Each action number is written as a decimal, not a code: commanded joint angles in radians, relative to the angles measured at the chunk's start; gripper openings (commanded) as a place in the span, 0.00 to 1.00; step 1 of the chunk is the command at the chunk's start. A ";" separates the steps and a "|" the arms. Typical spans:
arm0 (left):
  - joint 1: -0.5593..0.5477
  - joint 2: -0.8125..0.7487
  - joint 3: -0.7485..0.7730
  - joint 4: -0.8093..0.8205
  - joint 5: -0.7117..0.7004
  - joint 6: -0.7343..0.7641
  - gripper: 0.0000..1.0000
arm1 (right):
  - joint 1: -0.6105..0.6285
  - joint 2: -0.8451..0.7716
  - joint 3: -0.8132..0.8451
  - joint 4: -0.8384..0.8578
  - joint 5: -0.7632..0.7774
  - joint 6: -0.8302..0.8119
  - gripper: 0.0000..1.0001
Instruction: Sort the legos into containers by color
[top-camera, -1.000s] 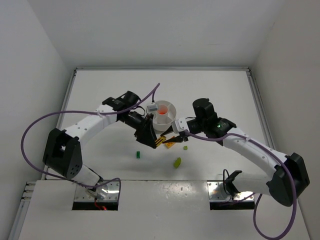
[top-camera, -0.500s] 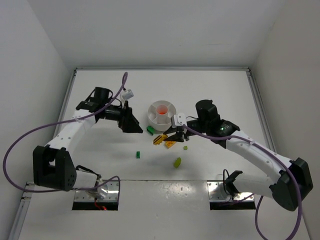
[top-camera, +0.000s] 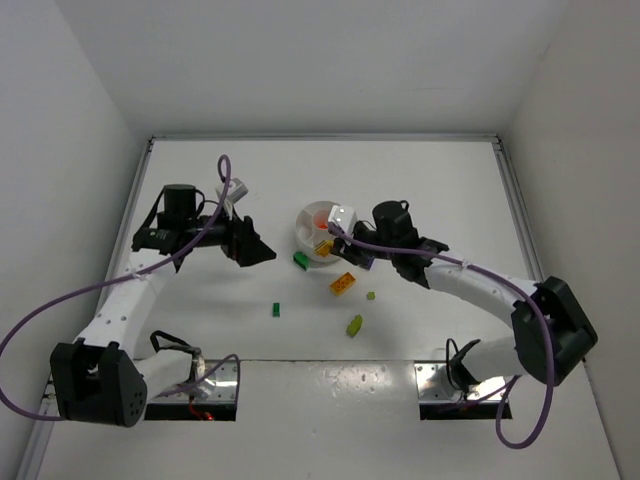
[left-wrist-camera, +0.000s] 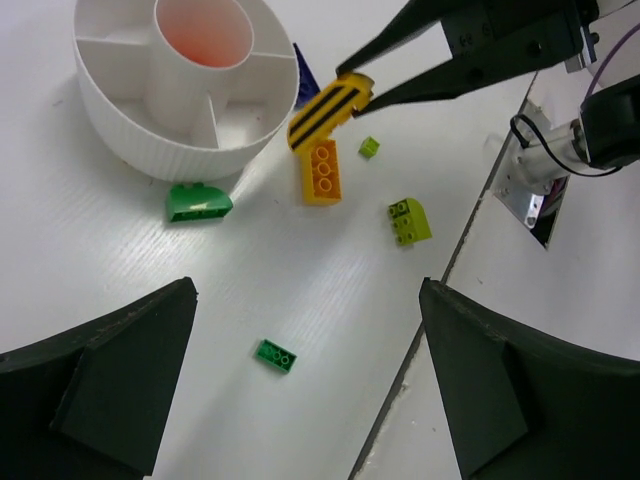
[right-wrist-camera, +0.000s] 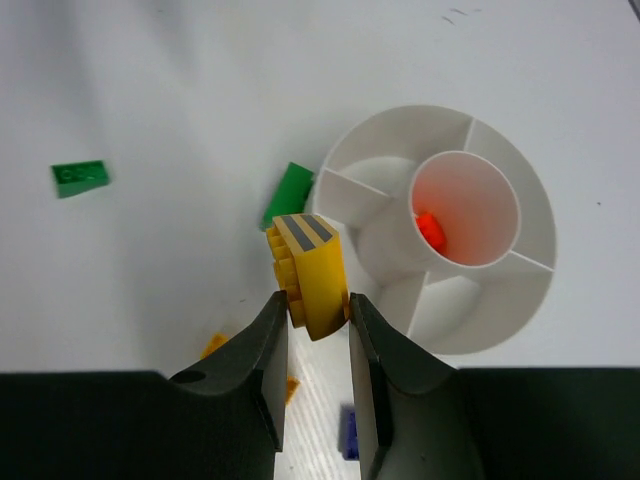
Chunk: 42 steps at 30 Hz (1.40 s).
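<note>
Top external view of two arms reaching over a white table. On the left, the left gripper hangs above the table with its fingers spread wide and nothing between them, well apart from the work. In the left wrist view a small green brick lies just ahead of those spread fingers. Farther ahead, a green sloped brick rests just beside the outer wall of the round white dish.

Moving right, the dish has a centre well holding one red-orange piece. It is ringed by wedge sections that look bare.

Farther right, the right gripper is pinched closed on a yellow brick with dark stripes, gripped by its sides and lifted off the table. The dish sits ahead and to the left of its fingertips, and the brick is at the near rim. Whether the brick is already over a wedge cannot be told. Below and behind these fingers lie a yellow-orange brick, a dark purple piece, a tiny lime bit and a lime brick.

The step in hand appears to be carrying the striped brick to a wedge. To do it well, the gripper should travel forward until the brick hangs squarely over one bare wedge. It must stay clear of the dividers and of the centre well, which already holds red-orange. Lowering close to the wedge floor before parting the fingers should stop the brick bouncing out. That same wedge would then suit the yellow-orange brick.
</note>
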<state>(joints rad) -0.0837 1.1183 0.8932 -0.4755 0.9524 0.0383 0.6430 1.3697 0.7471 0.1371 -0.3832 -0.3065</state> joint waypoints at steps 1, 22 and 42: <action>0.015 -0.034 -0.033 0.058 -0.010 -0.037 1.00 | -0.002 0.009 0.060 0.099 0.107 -0.011 0.00; 0.015 -0.043 -0.083 0.089 -0.010 -0.057 1.00 | -0.011 0.157 0.175 0.012 0.119 -0.117 0.00; 0.015 -0.072 -0.111 0.112 -0.029 -0.077 1.00 | -0.031 -0.044 0.086 -0.514 -0.358 -0.571 0.35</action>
<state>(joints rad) -0.0830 1.0687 0.7815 -0.3965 0.9192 -0.0315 0.6170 1.3033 0.8562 -0.2089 -0.5938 -0.6960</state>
